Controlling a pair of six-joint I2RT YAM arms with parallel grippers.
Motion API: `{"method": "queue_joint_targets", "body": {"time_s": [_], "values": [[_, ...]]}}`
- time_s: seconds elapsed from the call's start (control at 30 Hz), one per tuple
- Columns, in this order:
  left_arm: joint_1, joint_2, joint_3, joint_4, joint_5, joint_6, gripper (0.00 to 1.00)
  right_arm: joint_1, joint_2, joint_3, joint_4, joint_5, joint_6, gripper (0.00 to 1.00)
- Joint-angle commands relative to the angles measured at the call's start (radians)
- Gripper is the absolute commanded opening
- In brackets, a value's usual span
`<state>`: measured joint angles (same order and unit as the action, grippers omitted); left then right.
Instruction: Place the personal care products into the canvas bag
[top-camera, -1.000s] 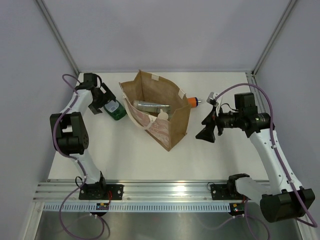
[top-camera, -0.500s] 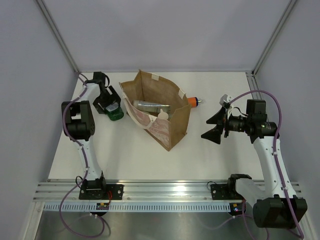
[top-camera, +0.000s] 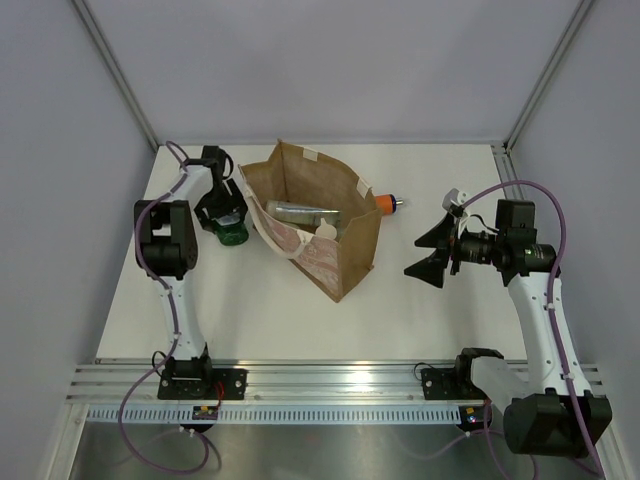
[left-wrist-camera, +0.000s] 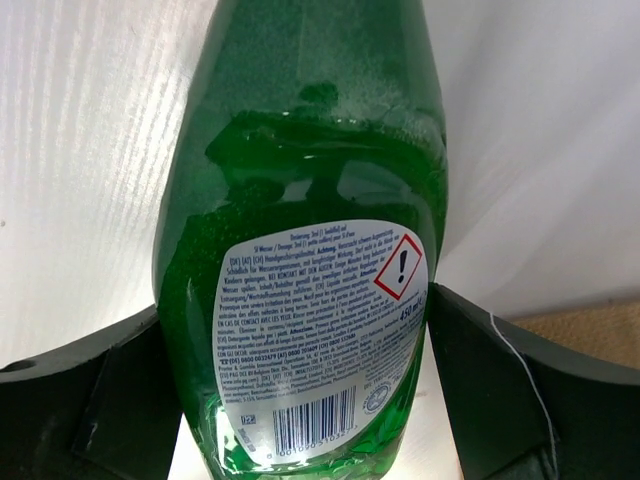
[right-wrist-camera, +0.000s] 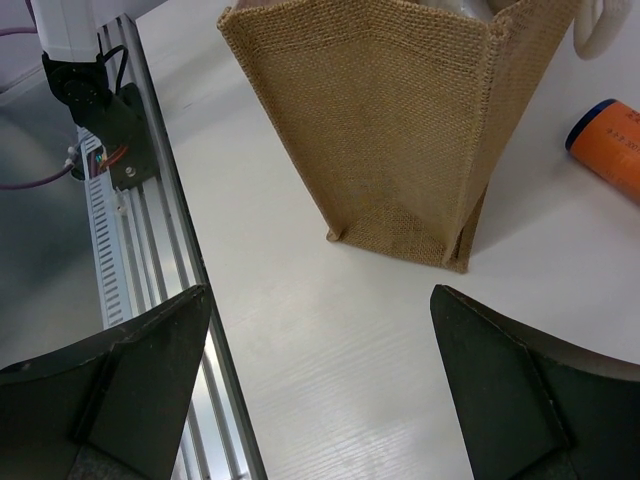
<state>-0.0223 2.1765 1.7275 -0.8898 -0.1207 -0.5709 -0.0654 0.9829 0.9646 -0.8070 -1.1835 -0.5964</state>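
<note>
From above, the left hand (top-camera: 222, 210) has come down beside the canvas bag (top-camera: 345, 262) and now straddles the green bottle (top-camera: 233, 230), which has barely shifted. The right hand (top-camera: 430, 250) has drawn back only slightly rightward, away from the bag, and gapes wide over bare table. A silver-grey tube (top-camera: 293, 211) and a pale bottle (top-camera: 325, 230) lie inside the bag; the orange bottle (top-camera: 386, 203) lies just behind its far right corner.

Left wrist: the fingers (left-wrist-camera: 80, 400) meet the bottle's flanks; whether they grip it, I cannot tell. Its white label (left-wrist-camera: 320, 340) shows a red-bordered exclamation diamond, "450 ml" and a barcode.

Right wrist: wide fingers (right-wrist-camera: 520, 400) frame the bag's woven end.
</note>
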Motion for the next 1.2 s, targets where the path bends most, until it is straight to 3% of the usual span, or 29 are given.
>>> {"method": "queue_joint_targets", "body": {"time_s": [0.0,0.03,0.13,0.27,0.3,0.43,0.57,0.67,0.87,0.9,1.1,1.17], "values": [[0.016,-0.062,-0.084,0.018,0.120,0.132,0.50,-0.020,-0.009,0.017,-0.012,-0.053,-0.029,1.00],[0.021,-0.093,-0.120,0.061,0.257,0.161,0.55,-0.025,-0.009,0.019,-0.014,-0.057,-0.032,0.99],[0.061,-0.225,-0.271,0.211,0.459,0.229,0.71,-0.045,-0.009,0.022,-0.026,-0.076,-0.039,0.99],[0.116,-0.296,-0.364,0.276,0.555,0.227,0.75,-0.059,-0.003,0.029,-0.052,-0.096,-0.052,0.99],[0.127,-0.299,-0.391,0.296,0.579,0.220,0.73,-0.065,-0.001,0.031,-0.055,-0.102,-0.055,0.99],[0.170,-0.255,-0.431,0.313,0.738,0.189,0.39,-0.071,0.005,0.034,-0.069,-0.114,-0.065,0.99],[0.173,-0.248,-0.462,0.305,0.744,0.224,0.33,-0.076,0.017,0.040,-0.089,-0.122,-0.080,0.99],[0.170,-0.254,-0.477,0.298,0.718,0.244,0.50,-0.076,0.023,0.043,-0.096,-0.126,-0.086,0.99],[0.157,-0.254,-0.459,0.249,0.616,0.272,0.67,-0.076,0.034,0.046,-0.107,-0.130,-0.094,1.00],[0.154,-0.256,-0.454,0.244,0.600,0.272,0.76,-0.076,0.034,0.048,-0.106,-0.130,-0.095,1.00],[0.148,-0.264,-0.363,0.210,0.483,0.218,0.89,-0.076,0.042,0.051,-0.113,-0.131,-0.100,0.99],[0.147,-0.265,-0.333,0.203,0.449,0.195,0.99,-0.076,0.045,0.052,-0.116,-0.131,-0.100,0.99]]}}
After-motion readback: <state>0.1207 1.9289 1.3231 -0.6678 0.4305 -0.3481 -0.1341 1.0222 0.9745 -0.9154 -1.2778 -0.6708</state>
